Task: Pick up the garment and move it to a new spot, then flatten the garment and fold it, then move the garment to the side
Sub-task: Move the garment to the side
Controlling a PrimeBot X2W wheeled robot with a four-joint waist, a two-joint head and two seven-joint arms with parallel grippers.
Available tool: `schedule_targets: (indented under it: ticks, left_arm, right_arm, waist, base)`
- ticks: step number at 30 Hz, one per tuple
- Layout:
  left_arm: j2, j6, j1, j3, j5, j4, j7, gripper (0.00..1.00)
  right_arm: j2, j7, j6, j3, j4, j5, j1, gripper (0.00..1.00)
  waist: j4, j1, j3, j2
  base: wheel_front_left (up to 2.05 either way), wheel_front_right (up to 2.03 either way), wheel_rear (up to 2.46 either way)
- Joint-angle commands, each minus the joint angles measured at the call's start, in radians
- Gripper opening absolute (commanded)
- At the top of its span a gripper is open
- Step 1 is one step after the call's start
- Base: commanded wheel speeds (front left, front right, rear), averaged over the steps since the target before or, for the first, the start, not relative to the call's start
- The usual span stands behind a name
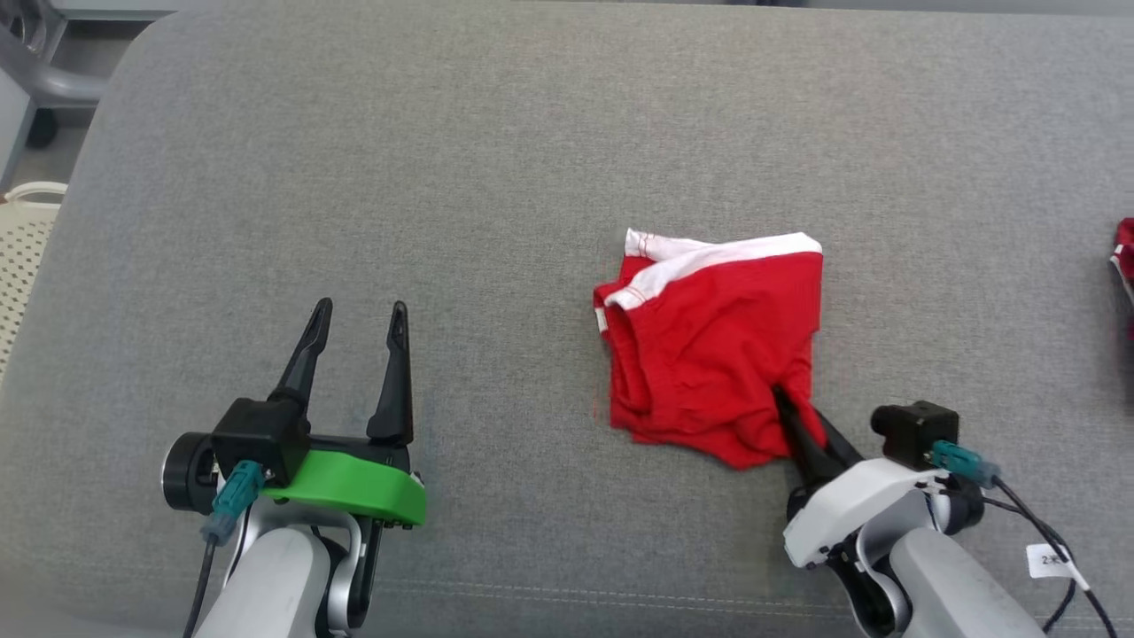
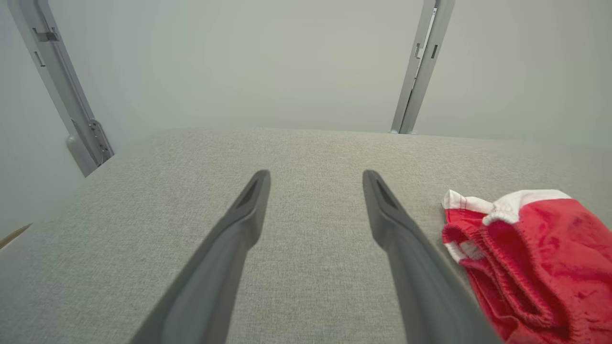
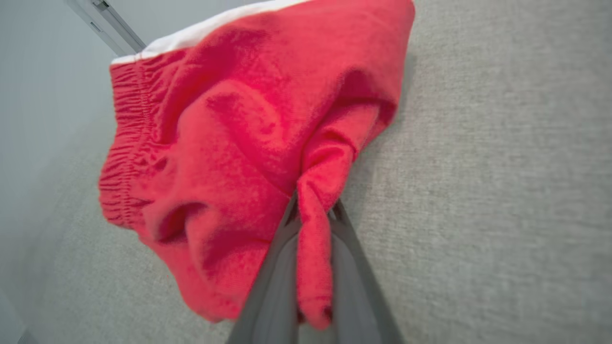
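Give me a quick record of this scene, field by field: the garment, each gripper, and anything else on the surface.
garment: red with a white stripe, crumpled, lying on the grey padded surface
right gripper: shut on the garment's near right corner, a fold of cloth pinched between its fingers
left gripper: open, holding nothing, apart from the garment
other: second red item at the right edge of the head view
stage: gripped, most of the cloth on the surface

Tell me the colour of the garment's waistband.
Red, like the rest of the garment around it; the waistband shows best in the right wrist view.
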Motion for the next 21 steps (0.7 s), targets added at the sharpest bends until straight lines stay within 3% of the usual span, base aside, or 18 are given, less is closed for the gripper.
schedule_targets:
  ticks: [1, 13, 21]
  left_arm:
    - [0.008, 0.003, 0.0, 0.004, 0.012, -0.004, -0.004, 1.0]
    - [0.047, 0.01, -0.002, -0.003, 0.021, -0.065, 0.027, 1.0]
    - [0.064, -0.002, -0.066, -0.027, 0.041, -0.106, 0.074, 1.0]
  right_arm:
    - [-0.022, -0.009, -0.002, -0.018, -0.005, -0.011, 0.02, 0.0]
    - [-0.079, -0.006, -0.002, -0.22, -0.139, -0.152, 0.132, 0.0]
    - [-0.159, 0.048, -0.002, -0.222, -0.217, -0.203, 0.066, 0.0]
  waist:
    - [-0.026, 0.0, -0.013, 0.0]
    - [-0.235, 0.0, -0.005, 0.0]
    - [-0.363, 0.0, 0.052, 0.0]
  base:
    - [0.0, 0.0, 0.0]
    - [0.0, 0.0, 0.0]
    - [0.0, 0.0, 0.0]
